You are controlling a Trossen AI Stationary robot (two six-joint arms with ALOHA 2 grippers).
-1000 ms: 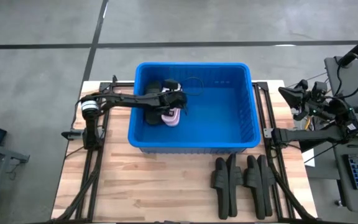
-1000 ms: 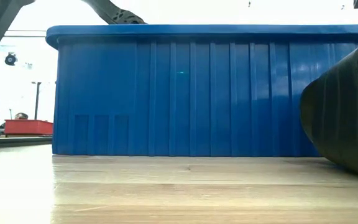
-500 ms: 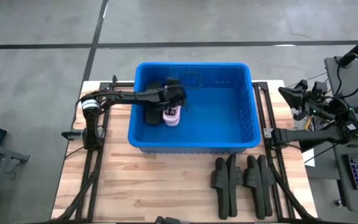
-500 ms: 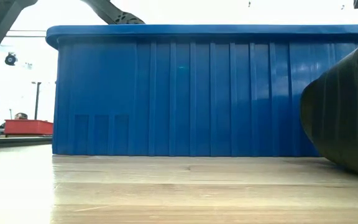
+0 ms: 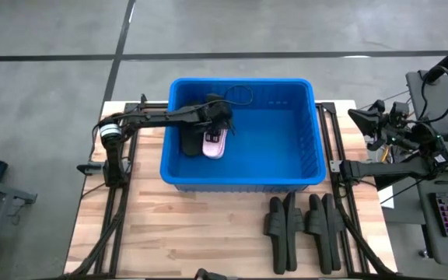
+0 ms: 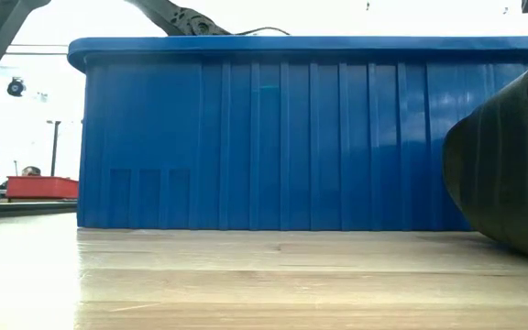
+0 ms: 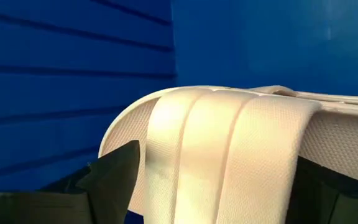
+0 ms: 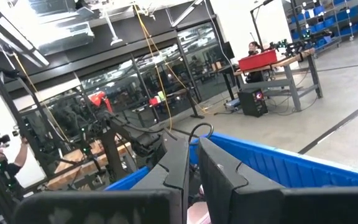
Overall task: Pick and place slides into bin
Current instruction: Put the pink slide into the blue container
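Observation:
A pale pink slide [image 5: 214, 143] lies on the floor of the blue bin [image 5: 286, 175], in its left half, beside a dark slide [image 5: 188, 145]. My left gripper [image 5: 219, 118] reaches into the bin from the left and stands open just above the pink slide. In the left wrist view its fingers [image 7: 114, 171] flank the slide's broad strap [image 7: 222, 149]. Several black slides [image 5: 302, 225] stand on edge on the table in front of the bin. My right gripper [image 8: 192, 165] is shut and waits off the table's right edge. My left gripper has its open fingers on either side of the pink slide's strap [image 7: 166, 155], coming from above. I cannot tell whether they touch it. The slide rests on the bin's floor.
The bin's high ribbed wall [image 6: 282, 137] fills the low view, with one black slide [image 6: 511, 165] close at the right. Bare wooden tabletop [image 5: 177, 233] lies at the front left. Arm frames run along both table sides.
My left gripper has opened and let go of the pink slide. It has drawn back a little toward the bin's far wall. The slide has settled flat on the bin's floor.

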